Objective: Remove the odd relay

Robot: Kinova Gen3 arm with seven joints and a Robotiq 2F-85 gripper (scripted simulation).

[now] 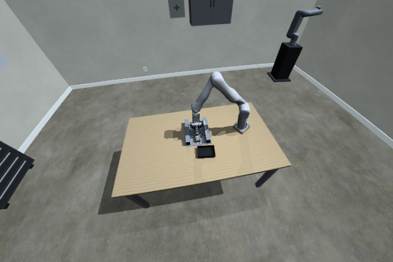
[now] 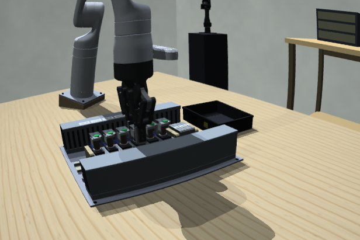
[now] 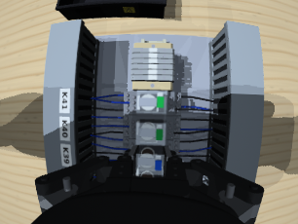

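Note:
A row of relays stands in sockets between two dark ducts on a grey panel (image 2: 163, 178) (image 1: 191, 142). Five have green buttons, for example the relays (image 2: 96, 136) (image 2: 163, 122) at the two ends of the row, and two (image 3: 157, 102) (image 3: 156, 132) in the wrist view. One relay (image 3: 150, 158) has a blue button. My gripper (image 2: 138, 139) (image 3: 150, 154) (image 1: 196, 130) reaches straight down into the row and is shut on this blue-button relay, which stands level with the others. The black parts tray (image 2: 231, 125) (image 3: 110, 10) (image 1: 205, 157) is empty, just beyond the panel.
The near duct (image 2: 163, 157) and far duct (image 2: 166, 110) wall in the relay row. A pale terminal block (image 2: 182, 128) (image 3: 153, 63) sits between the row and the tray. The arm's base (image 2: 82, 98) stands behind the panel. A second table (image 2: 321, 44) is far right.

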